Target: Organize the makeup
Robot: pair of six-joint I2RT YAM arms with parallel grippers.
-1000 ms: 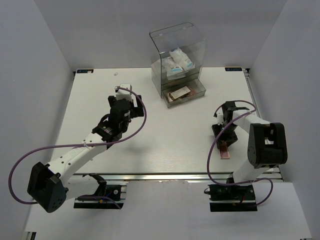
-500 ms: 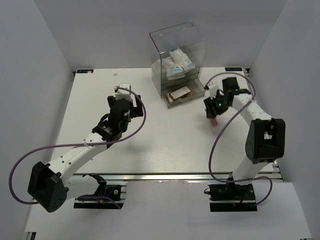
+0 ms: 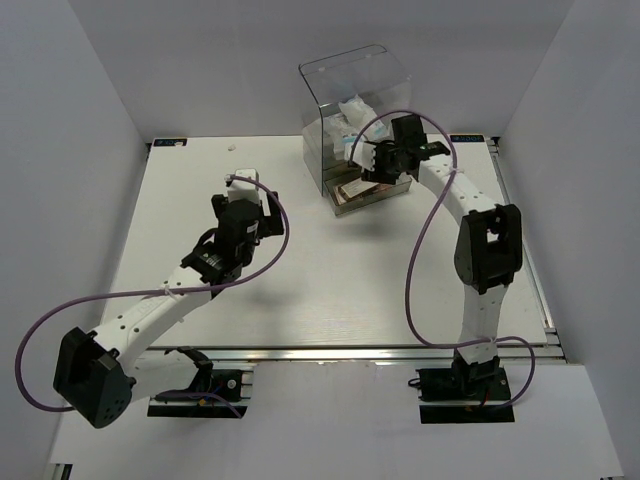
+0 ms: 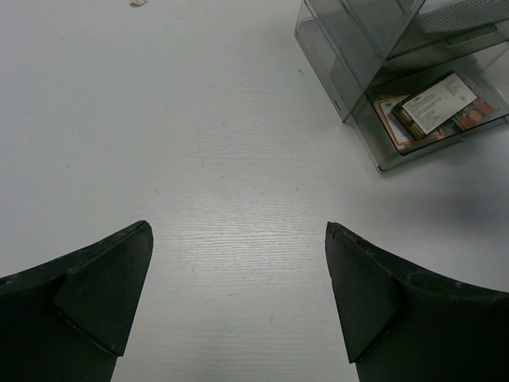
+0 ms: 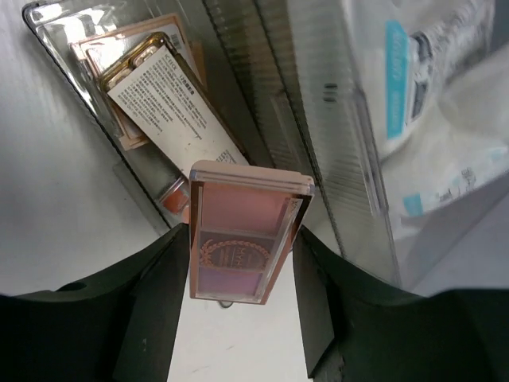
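White table (image 3: 330,265); pink, perhaps three-shade, gold-edged palette (image 5: 242,235)

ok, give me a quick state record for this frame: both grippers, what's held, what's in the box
left gripper: open, empty, over bare table
right gripper: shut on pink palette, at the front of the acrylic box
lower drawer: open, holds stacked palettes
white packets: inside the box, in the level above the drawer
held palette: not yet in the drawer
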